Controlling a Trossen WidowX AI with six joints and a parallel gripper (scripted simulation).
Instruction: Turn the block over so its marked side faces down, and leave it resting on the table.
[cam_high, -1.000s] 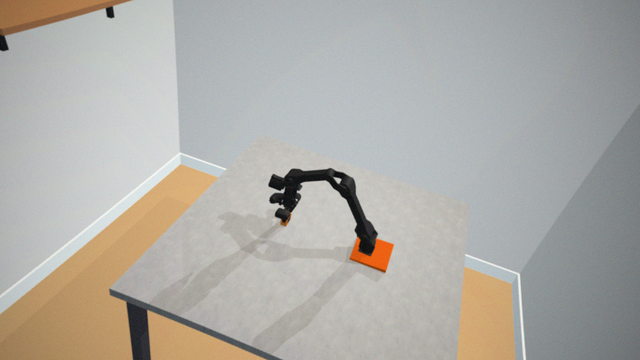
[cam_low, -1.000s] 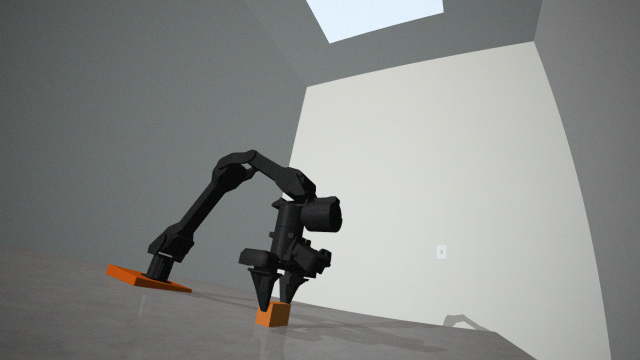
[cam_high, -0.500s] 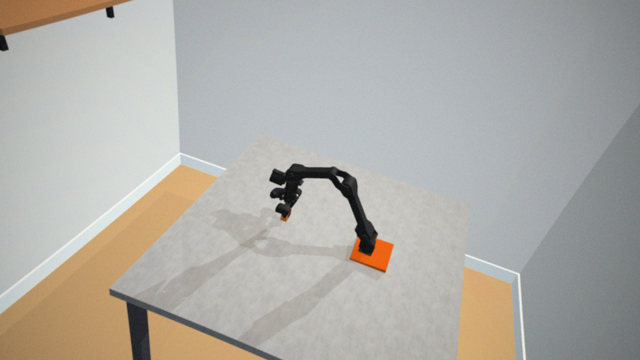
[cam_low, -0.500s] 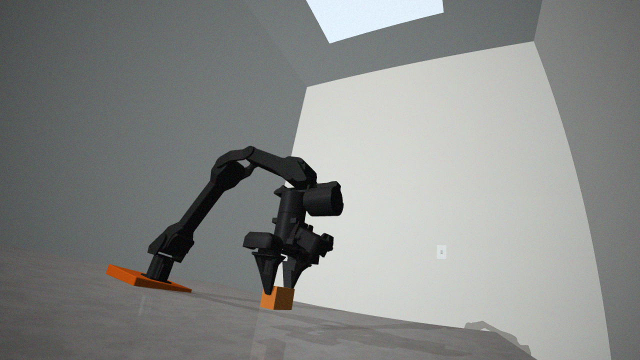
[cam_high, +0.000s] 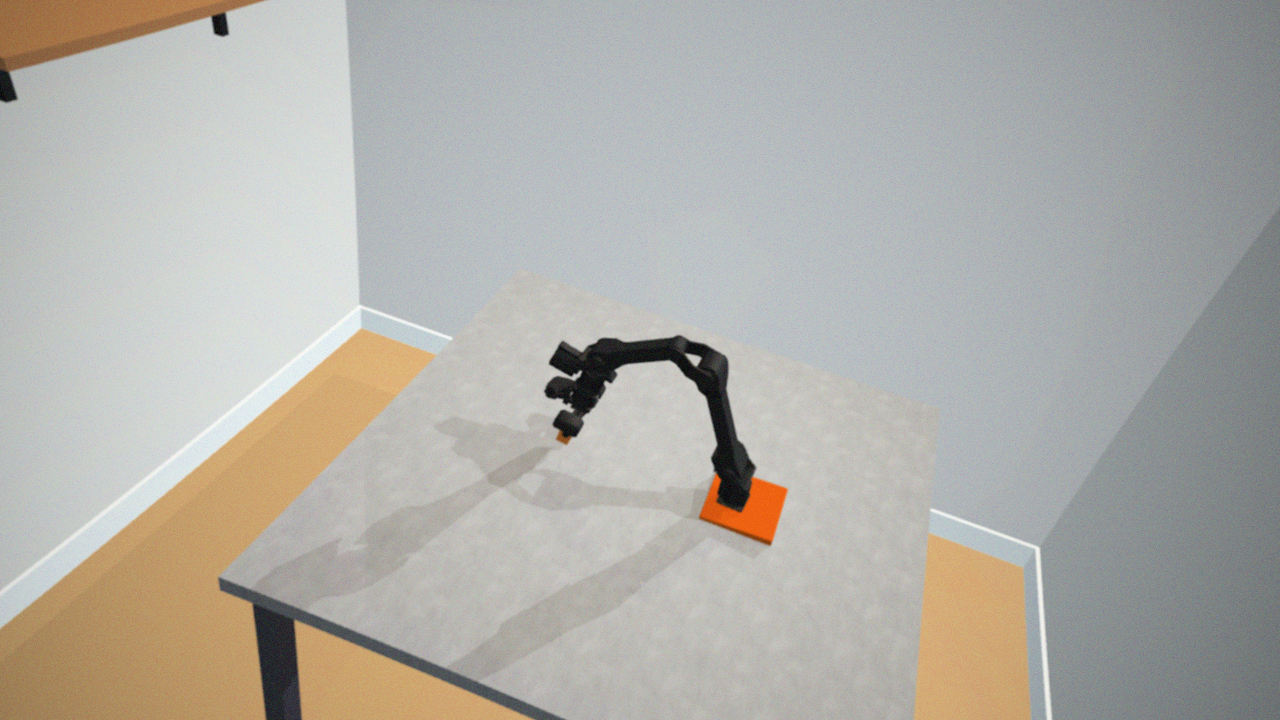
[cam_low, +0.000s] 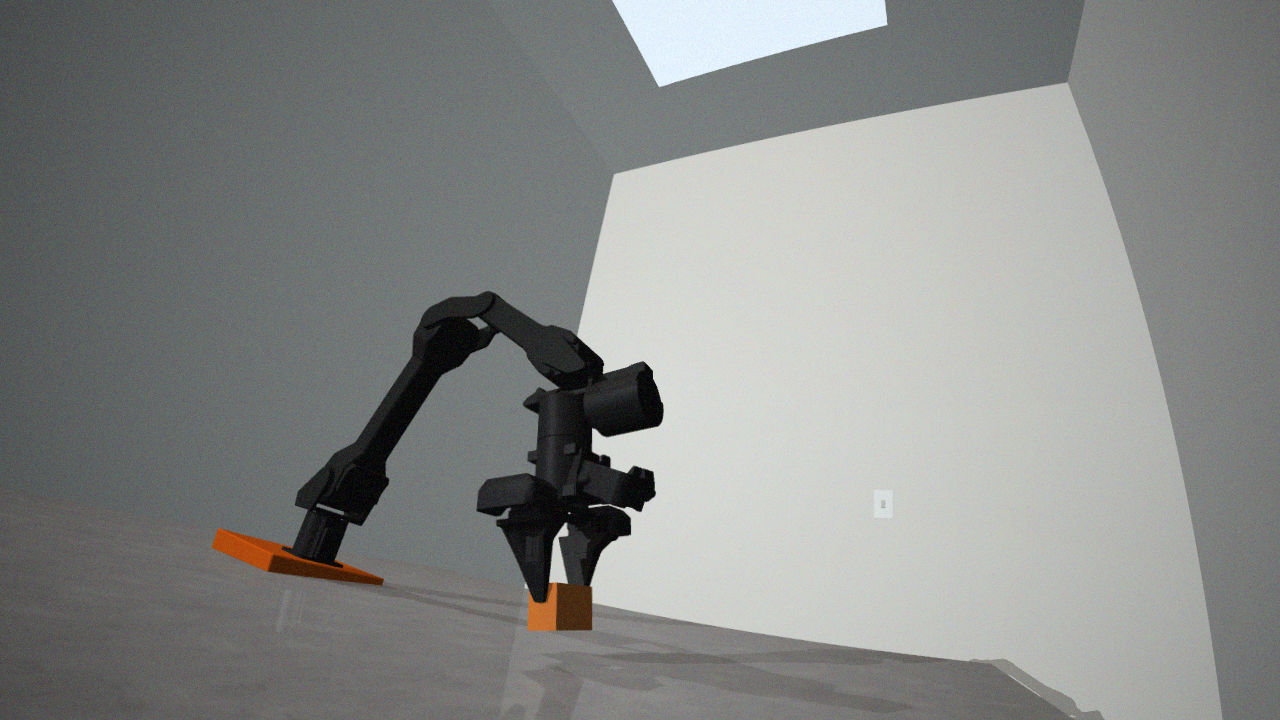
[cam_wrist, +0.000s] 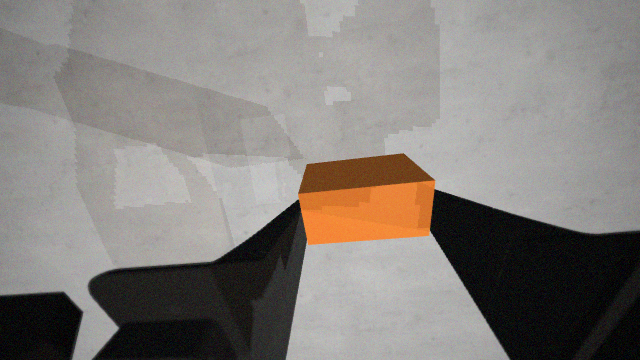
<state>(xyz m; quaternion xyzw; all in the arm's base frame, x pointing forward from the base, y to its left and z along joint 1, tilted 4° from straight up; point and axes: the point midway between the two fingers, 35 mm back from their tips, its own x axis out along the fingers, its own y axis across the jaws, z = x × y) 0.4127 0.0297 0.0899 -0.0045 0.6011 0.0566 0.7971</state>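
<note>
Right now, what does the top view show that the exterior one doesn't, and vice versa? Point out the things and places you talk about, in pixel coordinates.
Only top: a table leg (cam_high: 278, 662), the wooden floor (cam_high: 975, 617), a brown shelf (cam_high: 107, 26).
Only exterior: a wall switch plate (cam_low: 883, 504), a bright ceiling panel (cam_low: 760, 35).
Both: the gripper (cam_high: 564, 435) (cam_low: 562, 594) shut on the block (cam_high: 563, 438) (cam_low: 573, 608), and the arm's orange base plate (cam_high: 768, 519) (cam_low: 241, 548) on the table (cam_high: 805, 608) (cam_low: 134, 626).

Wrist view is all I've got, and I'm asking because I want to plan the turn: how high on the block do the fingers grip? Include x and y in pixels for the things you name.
Observer: In the exterior view, the near fingertip of the gripper (cam_high: 565, 434) (cam_low: 560, 591) (cam_wrist: 366, 215) reaches only the upper part of the block (cam_high: 563, 438) (cam_low: 573, 610) (cam_wrist: 366, 210).
Operator: And the arm's shape?
Observer: It arches, its elbow (cam_high: 713, 368) (cam_low: 447, 340) well above the base.
Operator: What's beneath the base?
Observer: An orange plate (cam_high: 762, 521) (cam_low: 250, 548), lying on the table (cam_high: 805, 608) (cam_low: 134, 608) (cam_wrist: 525, 100).
</note>
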